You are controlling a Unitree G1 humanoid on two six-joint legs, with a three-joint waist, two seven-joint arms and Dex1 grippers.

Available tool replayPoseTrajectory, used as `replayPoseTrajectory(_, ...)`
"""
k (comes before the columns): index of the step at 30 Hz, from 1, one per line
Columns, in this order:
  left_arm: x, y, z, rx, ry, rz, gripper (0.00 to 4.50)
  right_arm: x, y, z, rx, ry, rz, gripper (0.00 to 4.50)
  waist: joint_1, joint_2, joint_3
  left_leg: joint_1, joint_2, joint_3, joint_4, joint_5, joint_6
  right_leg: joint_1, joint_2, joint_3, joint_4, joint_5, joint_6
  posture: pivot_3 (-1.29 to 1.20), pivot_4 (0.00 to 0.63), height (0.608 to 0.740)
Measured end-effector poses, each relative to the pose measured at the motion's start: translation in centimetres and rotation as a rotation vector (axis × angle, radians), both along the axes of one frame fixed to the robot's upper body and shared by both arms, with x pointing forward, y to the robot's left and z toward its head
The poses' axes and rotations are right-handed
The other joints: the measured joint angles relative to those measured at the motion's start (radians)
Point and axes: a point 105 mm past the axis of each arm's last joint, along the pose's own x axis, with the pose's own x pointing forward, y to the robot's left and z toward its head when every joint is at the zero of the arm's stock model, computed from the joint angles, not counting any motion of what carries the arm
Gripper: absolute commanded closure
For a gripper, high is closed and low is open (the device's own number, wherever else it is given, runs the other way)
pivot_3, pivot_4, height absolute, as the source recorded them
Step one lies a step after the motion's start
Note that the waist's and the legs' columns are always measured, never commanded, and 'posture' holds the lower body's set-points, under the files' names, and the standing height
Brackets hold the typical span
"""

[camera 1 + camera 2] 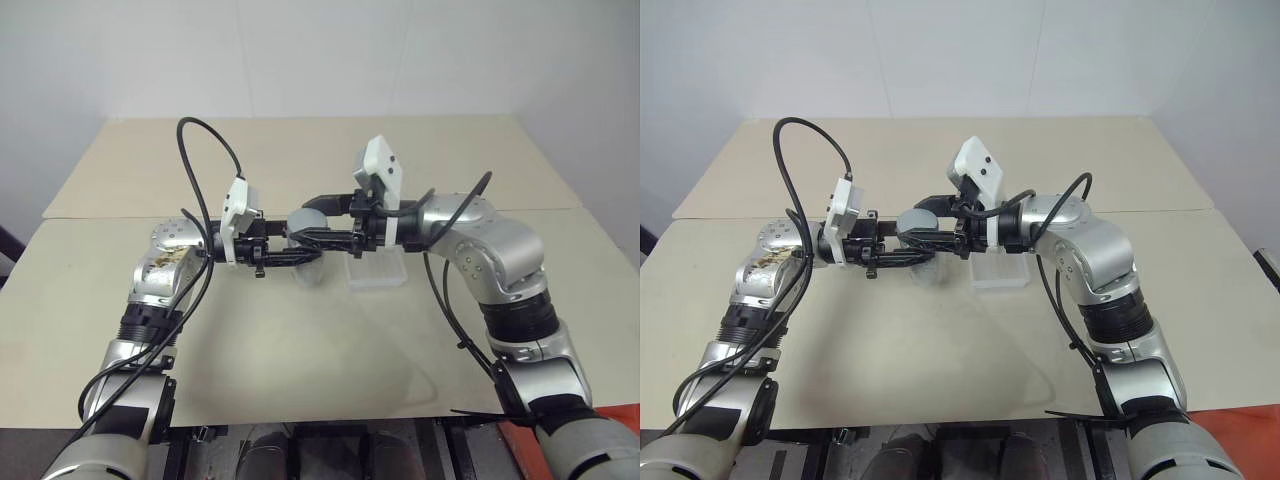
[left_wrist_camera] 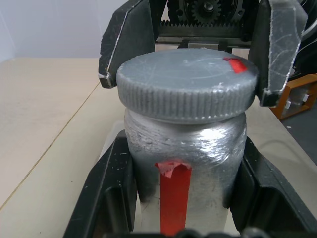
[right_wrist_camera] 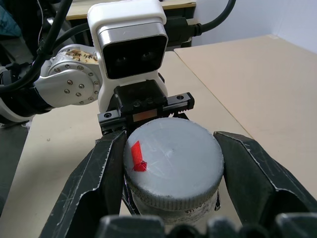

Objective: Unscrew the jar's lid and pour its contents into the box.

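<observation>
Both arms reach forward and bend inward, wrists turned so the grippers face each other roughly level at mid-chest. Left gripper (image 2: 185, 208) closed on the jar (image 2: 184, 148), its fingers (image 2: 106, 198) flanking the body. Right gripper (image 3: 171, 163) sits slightly higher, fingers (image 3: 101, 173) pressed to the lid (image 3: 171, 168) rim on both sides, apparently clamped.

lid (image 2: 187, 84) on jar (image 2: 185, 153), box (image 1: 376, 268) right
</observation>
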Motion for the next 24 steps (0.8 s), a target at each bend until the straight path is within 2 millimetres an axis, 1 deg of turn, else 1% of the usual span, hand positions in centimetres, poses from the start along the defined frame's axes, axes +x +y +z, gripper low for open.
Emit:
replayPoseTrajectory(2, -0.1, 0.0, -0.7, 0.040, -0.005, -0.002, 2.49, 0.3, -0.1, 0.7, 0.003, -0.009, -0.003, 1.74, -0.001, 0.000, 0.000, 0.000, 0.000, 0.000, 0.000, 0.000, 0.000, 0.000, 0.000, 0.000, 0.000, 0.000, 0.000, 0.00, 0.150, 0.740)
replayPoseTrajectory(4, -0.3, 0.0, -1.7, 0.061, 0.018, -0.004, 2.49, 0.6, -0.8, 2.4, 0.024, -0.050, -0.025, 1.74, 0.000, 0.000, 0.000, 0.000, 0.000, 0.000, 0.000, 0.000, 0.000, 0.000, 0.000, 0.000, 0.000, 0.000, 0.000, 0.00, 0.150, 0.740)
replayPoseTrajectory(6, -0.4, -0.1, -2.2, 0.078, 0.029, -0.007, 2.49, 0.8, -1.6, 3.8, 0.052, -0.079, -0.045, 1.74, 0.000, 0.000, 0.000, 0.000, 0.000, 0.000, 0.000, 0.000, 0.000, 0.000, 0.000, 0.000, 0.000, 0.000, 0.000, 0.00, 0.150, 0.740)
replayPoseTrajectory(9, -0.4, 0.0, -2.3, 0.076, 0.030, 0.001, 2.49, 1.2, -2.9, 4.4, 0.075, -0.090, -0.091, 1.74, 0.003, 0.000, 0.000, 0.000, 0.000, 0.000, 0.000, 0.000, 0.000, 0.000, 0.000, 0.000, 0.000, 0.000, 0.000, 0.00, 0.150, 0.740)
replayPoseTrajectory(11, -0.3, 0.1, -2.4, 0.071, 0.033, 0.013, 2.49, 1.7, -4.5, 4.5, 0.086, -0.094, -0.155, 1.74, 0.005, 0.000, 0.000, -0.001, 0.000, -0.001, 0.000, 0.000, 0.000, 0.000, 0.000, 0.000, 0.000, 0.000, 0.000, 0.00, 0.150, 0.740)
replayPoseTrajectory(12, -0.2, 0.2, -2.3, 0.064, 0.032, 0.025, 2.49, 2.0, -5.6, 4.3, 0.090, -0.089, -0.196, 1.74, 0.008, 0.000, 0.000, -0.001, 0.000, -0.001, 0.000, 0.000, 0.000, 0.000, 0.000, -0.001, 0.000, 0.000, 0.000, 0.00, 0.150, 0.740)
replayPoseTrajectory(13, 0.0, 0.3, -2.1, 0.046, 0.027, 0.041, 2.49, 2.3, -7.2, 3.5, 0.087, -0.077, -0.256, 1.74, 0.011, 0.000, 0.000, -0.001, 0.000, -0.001, 0.000, 0.000, 0.000, 0.001, 0.000, -0.001, -0.001, 0.000, 0.000, 0.00, 0.150, 0.740)
replayPoseTrajectory(15, 0.2, 0.5, -1.5, 0.011, 0.018, 0.062, 2.49, 3.0, -9.7, 1.4, 0.059, -0.051, -0.365, 1.74, 0.014, 0.000, 0.000, -0.001, 0.000, -0.001, 0.000, 0.000, 0.000, 0.001, 0.000, -0.001, -0.001, 0.000, 0.000, 0.00, 0.150, 0.740)
replayPoseTrajectory(17, 0.4, 0.7, -1.0, -0.022, 0.011, 0.081, 2.49, 3.3, -12.6, -1.5, 0.010, -0.036, -0.482, 1.74, 0.017, 0.000, 0.000, -0.001, 0.000, -0.001, 0.000, 0.000, 0.000, 0.000, 0.000, -0.001, -0.001, 0.000, 0.000, 0.00, 0.150, 0.740)
replayPoseTrajectory(19, 0.6, 0.9, -0.6, -0.040, 0.005, 0.101, 2.49, 3.3, -15.1, -3.9, -0.025, -0.021, -0.578, 1.74, 0.017, 0.000, 0.000, -0.001, 0.000, 0.000, -0.001, 0.000, 0.000, 0.000, 0.000, 0.000, -0.001, 0.000, 0.000, 0.00, 0.150, 0.740)
replayPoseTrajectory(22, 0.9, 0.8, 0.0, -0.066, -0.001, 0.119, 2.49, 3.5, -18.0, -6.0, -0.065, -0.014, -0.719, 1.74, 0.010, 0.000, 0.000, 0.001, 0.000, 0.001, 0.000, 0.000, 0.000, 0.001, 0.000, 0.001, -0.001, 0.000, 0.000, 0.00, 0.150, 0.740)
replayPoseTrajectory(24, 1.1, 0.7, 0.3, -0.080, -0.004, 0.127, 2.49, 4.1, -19.3, -7.0, -0.080, 0.000, -0.821, 1.74, 0.004, 0.000, 0.000, 0.001, 0.000, 0.001, 0.000, 0.000, 0.000, 0.001, 0.000, 0.001, 0.000, 0.000, 0.000, 0.00, 0.150, 0.740)
